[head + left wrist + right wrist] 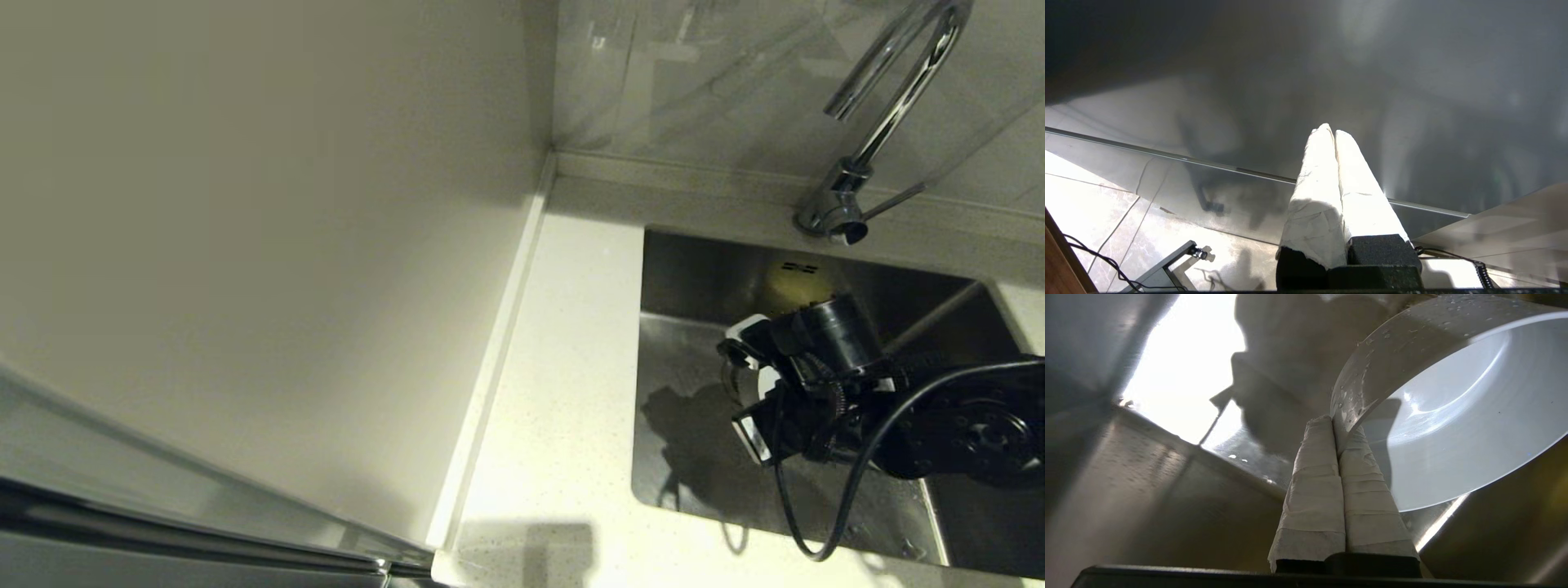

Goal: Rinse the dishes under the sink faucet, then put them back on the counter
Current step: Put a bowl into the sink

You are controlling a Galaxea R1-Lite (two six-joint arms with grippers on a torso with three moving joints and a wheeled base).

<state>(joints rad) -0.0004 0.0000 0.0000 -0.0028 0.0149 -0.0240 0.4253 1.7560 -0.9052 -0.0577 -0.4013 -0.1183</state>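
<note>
My right gripper is down inside the sink, shut on the rim of a pale whitish bowl. The bowl is tipped on its side with its hollow facing the wrist camera, and water drops cling to its outer wall. In the head view the right arm covers most of the bowl; only slivers of it show. The chrome faucet rises behind the basin, its spout ending above and behind the arm; no water stream shows. The counter lies left of the sink. My left gripper is shut and holds nothing.
The faucet's thin side lever sticks out to the right at its base. A yellowish patch shows on the sink's back wall under the overflow slots. A cream wall panel bounds the counter's left side behind a raised edge strip.
</note>
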